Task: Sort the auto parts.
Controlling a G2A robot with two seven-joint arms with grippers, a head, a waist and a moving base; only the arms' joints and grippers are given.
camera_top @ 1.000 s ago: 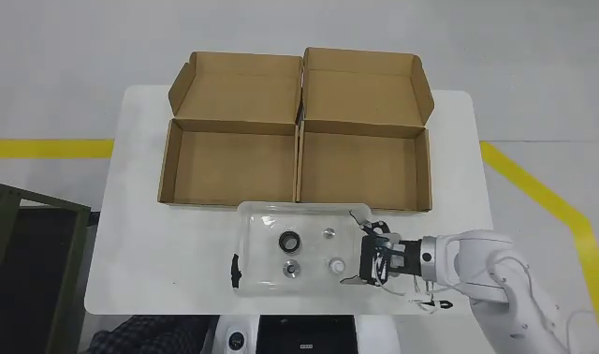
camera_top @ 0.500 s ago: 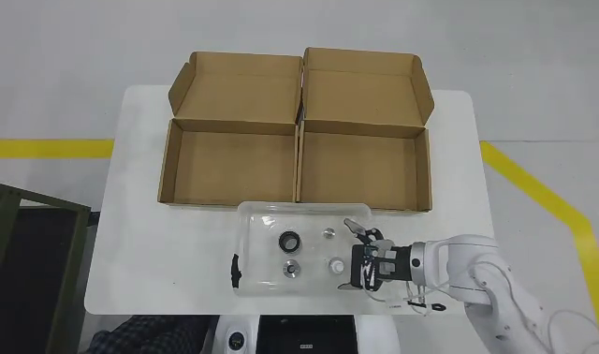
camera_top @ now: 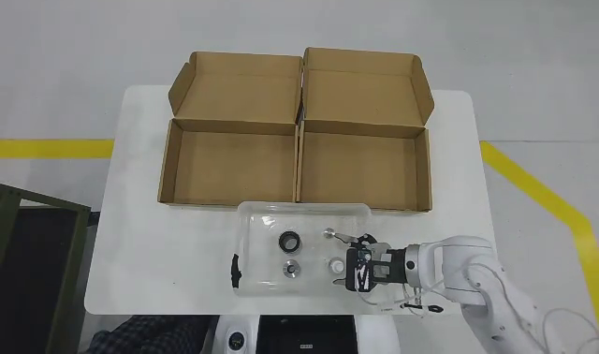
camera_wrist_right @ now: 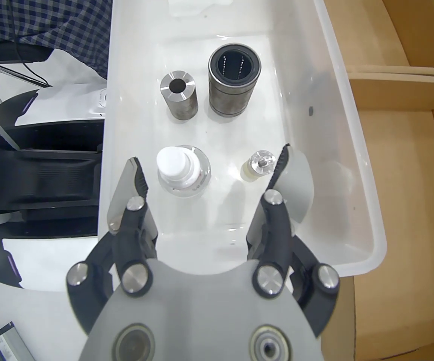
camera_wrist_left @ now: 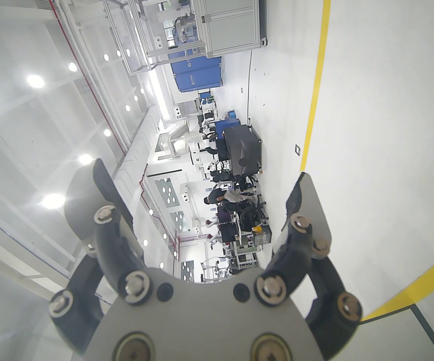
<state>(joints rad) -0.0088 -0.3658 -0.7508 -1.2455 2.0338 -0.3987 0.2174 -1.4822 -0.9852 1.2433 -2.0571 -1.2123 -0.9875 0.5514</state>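
A clear plastic tray (camera_top: 253,215) (camera_wrist_right: 356,174) holds several auto parts: a black linear bearing (camera_top: 291,242) (camera_wrist_right: 234,76), a steel bushing with a centre hole (camera_top: 293,269) (camera_wrist_right: 179,95), a white-capped round part (camera_top: 335,266) (camera_wrist_right: 181,169) and a small clear knob with a screw (camera_top: 329,232) (camera_wrist_right: 259,165). My right gripper (camera_top: 348,258) (camera_wrist_right: 211,169) hangs open above the tray's right end, its fingers on either side of the white-capped part and the knob, touching neither as far as I can see. My left gripper (camera_wrist_left: 201,193) is open and empty, pointed at the hall.
Two open cardboard boxes (camera_top: 229,162) (camera_top: 360,165) stand side by side behind the tray, both empty, lids folded back. The white table (camera_top: 140,242) has bare room left of the tray. Black tape (camera_top: 234,270) marks the tray's left end.
My right gripper has come down above the tray's right end, closer to the white-capped part and the knob. The parts have not moved.
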